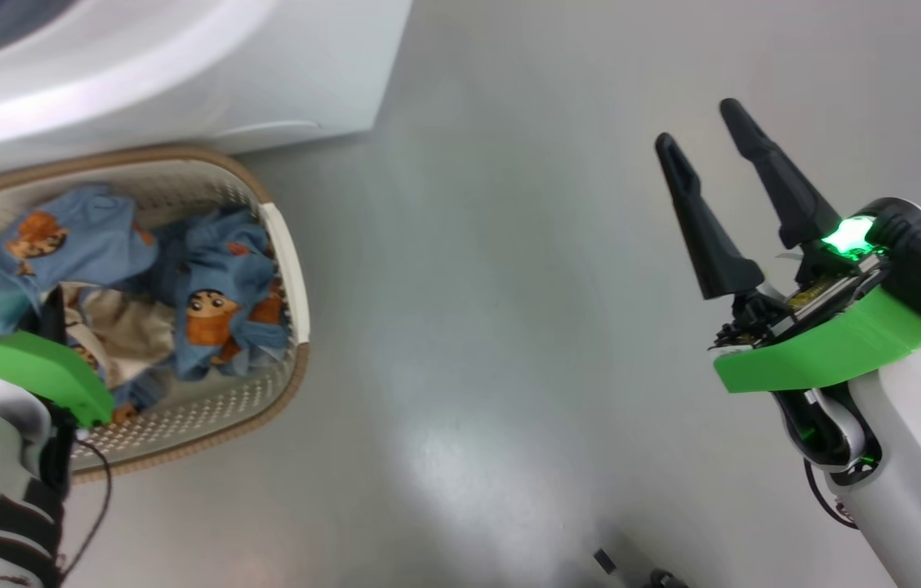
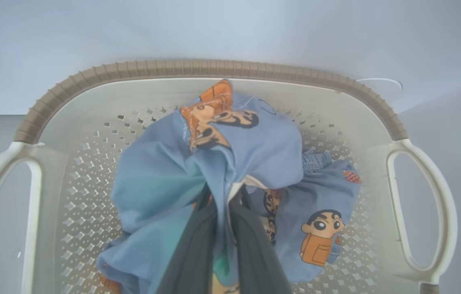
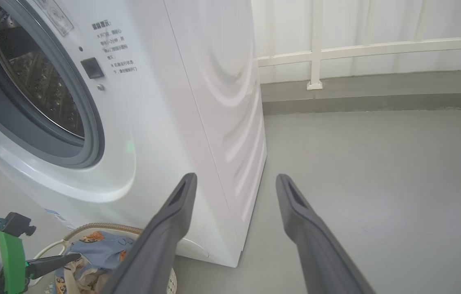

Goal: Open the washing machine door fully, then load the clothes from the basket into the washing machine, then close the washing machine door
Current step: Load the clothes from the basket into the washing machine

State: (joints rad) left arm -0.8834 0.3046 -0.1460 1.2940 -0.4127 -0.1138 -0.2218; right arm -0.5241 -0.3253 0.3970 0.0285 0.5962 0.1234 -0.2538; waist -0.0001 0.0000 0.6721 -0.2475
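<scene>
Pinching just a thin fold of the clothes (image 2: 161, 175) with the left tool (image 2: 224, 196), right tool (image 1: 697, 122) splayed wide, so might slip free lifting out of the basket (image 2: 214, 67).

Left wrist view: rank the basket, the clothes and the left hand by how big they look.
1. The basket, spanning nearly the full width.
2. The clothes, covering its middle.
3. The left hand, smallest, though being so near the camera enlarges it.
</scene>
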